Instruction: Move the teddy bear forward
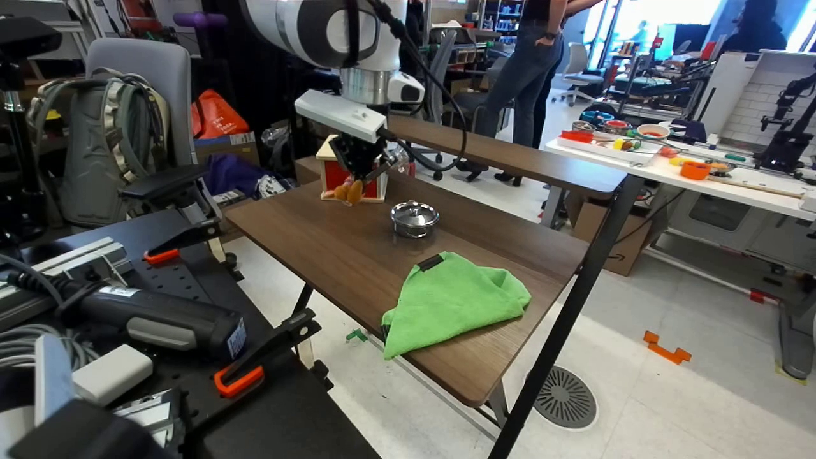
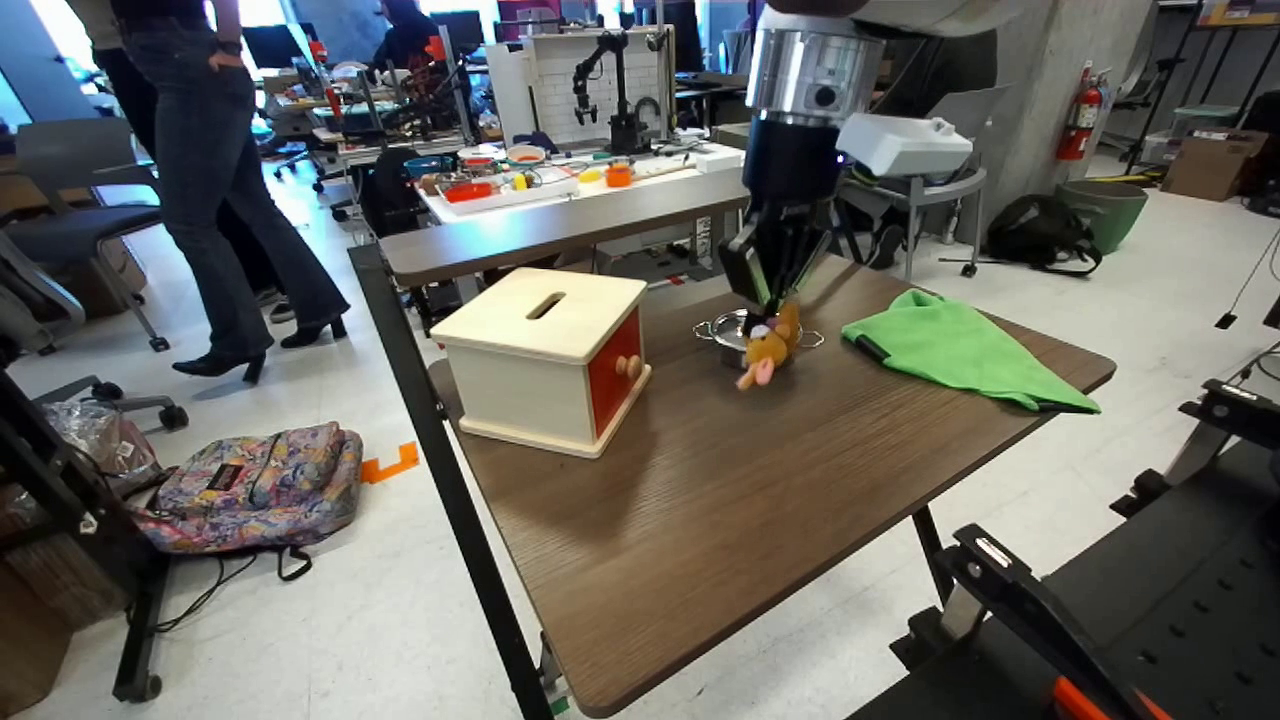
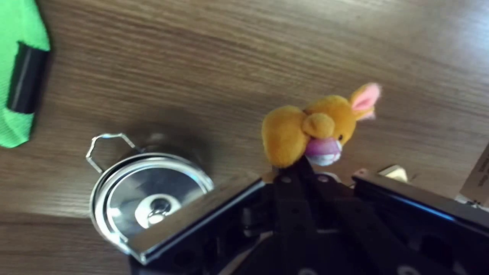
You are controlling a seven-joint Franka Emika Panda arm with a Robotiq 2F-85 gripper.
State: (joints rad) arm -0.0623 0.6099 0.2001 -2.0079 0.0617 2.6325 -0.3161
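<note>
1. Brown tabletop (image 2: 720,540) in a cluttered room; person in jeans (image 1: 524,70) stands in bkgd.
2. Small orange-brown teddy bear (image 3: 284,137), pink inside its ears, is over tabletop; unclear if it's touching wood.
3. Black gripper (image 3: 301,168) has it pinched at fingertips.
4. Lidded metal pot (image 1: 414,222) sits nr teddy bear, w/ gap btwn in wrist view.
5. Wooden box (image 2: 540,365) w/ red front stands nr one end.
6. Green cloth (image 1: 459,303) lies twd opp. end, corner past edge.
</note>
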